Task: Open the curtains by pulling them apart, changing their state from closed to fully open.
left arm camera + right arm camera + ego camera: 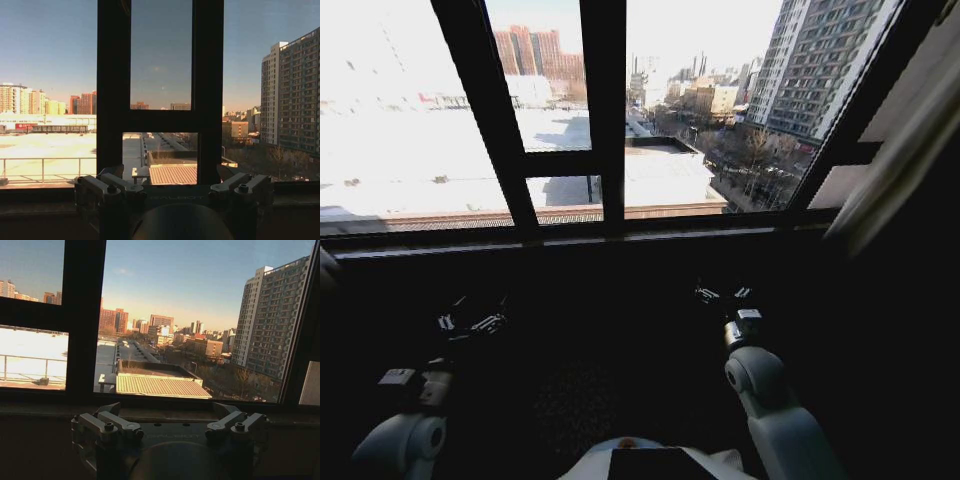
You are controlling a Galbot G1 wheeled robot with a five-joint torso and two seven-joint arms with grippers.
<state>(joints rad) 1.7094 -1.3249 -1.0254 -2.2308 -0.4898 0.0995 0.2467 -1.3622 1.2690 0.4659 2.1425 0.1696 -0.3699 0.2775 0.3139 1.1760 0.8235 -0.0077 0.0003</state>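
Note:
One pale curtain (905, 140) hangs gathered at the far right of the dark window frame (603, 110), leaving the glass uncovered. A small pale sliver (326, 268) shows at the left edge; I cannot tell whether it is fabric. My left gripper (470, 322) sits low in front of the sill, and in the left wrist view it (172, 180) is open with nothing between its fingers. My right gripper (723, 295) is also low before the sill, and in the right wrist view it (170, 417) is open and holds nothing. Neither touches the curtain.
The window sill (580, 240) runs across in front of both arms, with a dark wall below it. A thick vertical mullion (112, 85) stands straight ahead of the left gripper. City buildings and a rooftop lie beyond the glass.

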